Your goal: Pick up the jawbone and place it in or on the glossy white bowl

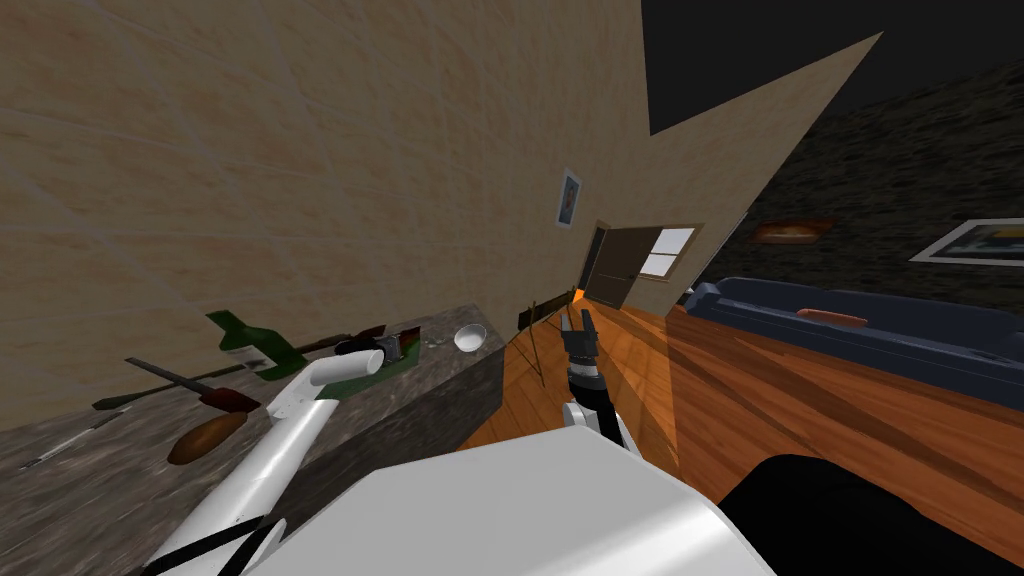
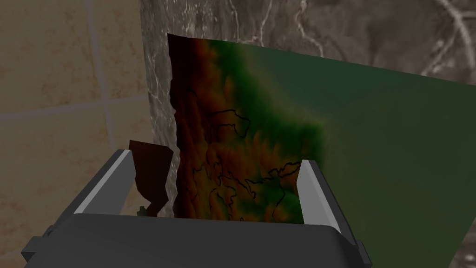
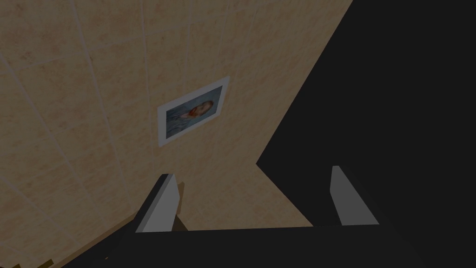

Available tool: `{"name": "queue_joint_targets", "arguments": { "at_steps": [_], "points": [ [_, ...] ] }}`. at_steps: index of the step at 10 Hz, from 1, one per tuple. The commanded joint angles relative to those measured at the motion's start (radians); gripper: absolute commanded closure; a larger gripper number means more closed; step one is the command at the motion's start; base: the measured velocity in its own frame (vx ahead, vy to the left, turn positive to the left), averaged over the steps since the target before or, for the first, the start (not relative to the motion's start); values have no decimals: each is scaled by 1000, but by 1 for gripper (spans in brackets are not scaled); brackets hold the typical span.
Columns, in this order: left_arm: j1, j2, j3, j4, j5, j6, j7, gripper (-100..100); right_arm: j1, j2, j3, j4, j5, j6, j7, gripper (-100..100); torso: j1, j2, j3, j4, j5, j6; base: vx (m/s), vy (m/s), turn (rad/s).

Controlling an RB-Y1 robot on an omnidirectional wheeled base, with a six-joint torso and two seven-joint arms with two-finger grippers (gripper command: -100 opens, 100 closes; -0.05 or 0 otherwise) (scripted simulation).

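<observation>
The left end effector (image 2: 216, 158) reaches out over a grey marbled table (image 2: 372, 28), its two fingers (image 2: 114, 179) spread wide and pinching nothing. Between them, close in front of the dark body, a relief sheet (image 2: 260, 116) lies flat on the table, coloured like a terrain map, red-brown on one side and fading to green on the other, with thin black outlines on it. One of its edges reaches toward one finger, and its green part runs out well past the other. Just inside the first finger, beside the sheet's ragged edge, sits a dark brown jagged piece (image 2: 151, 172). Whether this is the jawbone I cannot tell, and whether the finger touches it is unclear. In the head view the white bowl (image 1: 469, 338) stands on the table (image 1: 440, 395) just beyond the left end effector (image 1: 400, 345), near the table's far corner and apart from the fingers. Back along the forearm lie green flat shapes (image 1: 250, 340) and a brown oval thing (image 1: 205, 437), well apart from the fingers. The right end effector (image 1: 580, 322) is held up over the wooden floor (image 1: 800, 400), off the table's side, and its fingers (image 3: 160, 204) are likewise spread with nothing between them.
</observation>
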Motion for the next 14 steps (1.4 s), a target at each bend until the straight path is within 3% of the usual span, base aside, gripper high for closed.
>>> {"name": "queue_joint_targets", "arguments": {
  "at_steps": [1, 2, 3, 5, 6, 7, 8, 9, 12, 13, 14],
  "points": [
    [-39, 16, 3, 50, 18, 50, 7, -100, 0, 0, 0, 0, 0, 0, 0, 0, 0, 0, 0, 0, 0, 0, 7, -20, -116],
    [-39, 16, 3, 50, 18, 76, 7, -100, 0, 0, 0, 0, 0, 0, 0, 0, -1, 0, 0, 0, 0, 1, 6, -19, -71],
    [-78, 32, 7, 96, 38, 104, 13, -100, 0, 0, 0, 0, 0, 0, 0, 0, -1, 0, 0, 0, 0, 0, 7, -25, -91],
    [-78, 32, 7, 100, 38, 137, 13, -100, 0, 0, 0, 0, 0, 0, 0, 0, -1, 0, 0, 0, 0, 0, 8, -15, -32],
    [-117, 47, 9, 149, 57, 177, 17, -100, 0, 0, 0, 0, 0, 0, 0, 0, 0, 0, 0, 0, 0, 0, 10, -19, -107],
    [-117, 47, 9, 150, 57, 195, 17, -100, 0, 0, 0, 0, 0, 0, 0, 0, -1, 0, 0, 0, 0, 1, 11, -15, -65],
    [-154, 61, 11, 195, 76, 226, 21, -100, 0, 0, 0, 0, 0, 0, 0, 0, 0, 0, 0, 0, 0, 0, 16, -22, -96],
    [-154, 61, 11, 199, 76, 250, 21, -100, 0, 0, 0, 0, 0, 0, 0, 0, -1, -1, 0, 0, 0, 1, 14, -17, -53],
    [-223, 84, 12, 291, 110, 333, 26, -100, 0, 0, 0, 0, 0, 0, 0, 0, -1, -1, -1, 0, 0, 0, 20, -18, -79],
    [-223, 84, 12, 293, 110, 350, 26, -100, 0, 0, 0, 0, 0, 0, 0, 0, -1, -1, -1, -1, 0, 1, 19, -14, -60],
    [-255, 94, 11, 338, 126, 383, 28, -100, 0, 0, 0, 0, 0, 0, 0, 0, -1, -1, -1, -1, 0, 0, 24, -15, -94]
  ]
}}
